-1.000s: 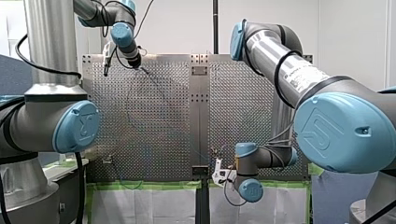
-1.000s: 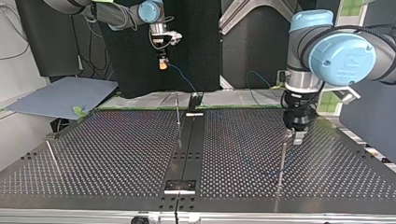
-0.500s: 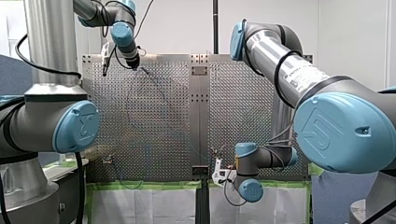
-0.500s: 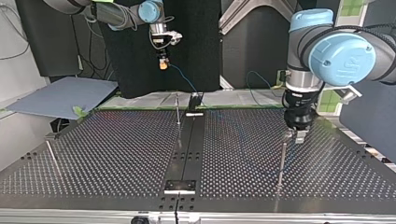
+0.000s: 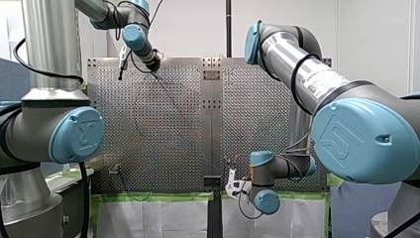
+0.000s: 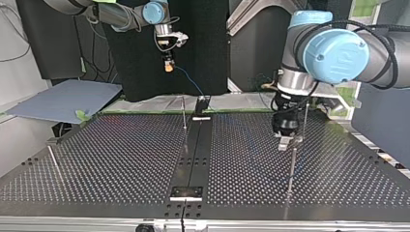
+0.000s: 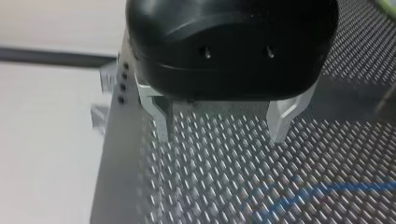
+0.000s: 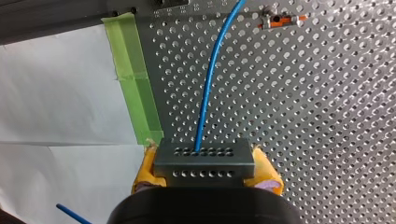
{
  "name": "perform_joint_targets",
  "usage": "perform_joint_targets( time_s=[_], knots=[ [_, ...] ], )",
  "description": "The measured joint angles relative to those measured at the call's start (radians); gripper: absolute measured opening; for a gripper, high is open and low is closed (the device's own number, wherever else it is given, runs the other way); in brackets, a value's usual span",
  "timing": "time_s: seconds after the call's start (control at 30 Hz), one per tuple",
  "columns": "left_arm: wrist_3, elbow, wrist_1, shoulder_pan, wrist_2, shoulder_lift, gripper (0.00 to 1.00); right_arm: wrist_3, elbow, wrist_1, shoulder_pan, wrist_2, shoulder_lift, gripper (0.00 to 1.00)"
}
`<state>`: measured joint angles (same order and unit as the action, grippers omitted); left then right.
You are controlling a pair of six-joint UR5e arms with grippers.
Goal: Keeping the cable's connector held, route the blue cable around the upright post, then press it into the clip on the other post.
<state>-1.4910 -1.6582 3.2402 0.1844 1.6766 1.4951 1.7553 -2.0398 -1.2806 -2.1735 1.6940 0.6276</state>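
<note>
My right gripper [image 8: 204, 173] is shut, its yellow pads [image 8: 145, 170] clamping a grey connector block [image 8: 204, 156]. A blue cable [image 8: 211, 79] leaves the block and runs out ahead over the perforated plate. In the top view my right gripper [image 6: 168, 66] hangs high at the back left, with the cable [image 6: 189, 83] sloping down from it. My left gripper [image 7: 219, 130] is open, its metal fingers [image 7: 161, 123] bare above the plate, and a stretch of blue cable [image 7: 322, 190] lies ahead of it. It [image 6: 285, 143] hovers beside a thin upright post [image 6: 292, 166].
Another thin post [image 6: 183, 113] stands at the centre rail, and a third [image 6: 52, 159] stands at the top view's left. A small fitting with orange ends [image 8: 280, 19] sits ahead of my right gripper. Green tape [image 8: 135, 88] marks the plate's edge.
My left arm has swung toward the top view's left, away from the upright post, its gripper still open. My right gripper has stayed where it was, holding the connector.
</note>
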Motion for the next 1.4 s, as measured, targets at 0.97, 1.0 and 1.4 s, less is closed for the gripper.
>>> perform_joint_targets(
  time_s=[0.97,1.0,1.4],
  knots=[
    [0.070,0.100,-0.176,0.208,0.239,0.285,0.99,0.011,0.006,0.016,-0.008,-0.029,0.001,0.00],
    [0.074,0.100,-0.182,0.206,0.249,0.295,0.99,0.011,0.006,0.016,-0.009,-0.029,0.001,0.00],
    [0.120,0.100,-0.260,0.177,0.340,0.353,0.99,0.011,0.006,0.017,-0.013,-0.029,0.001,0.00]
  ],
)
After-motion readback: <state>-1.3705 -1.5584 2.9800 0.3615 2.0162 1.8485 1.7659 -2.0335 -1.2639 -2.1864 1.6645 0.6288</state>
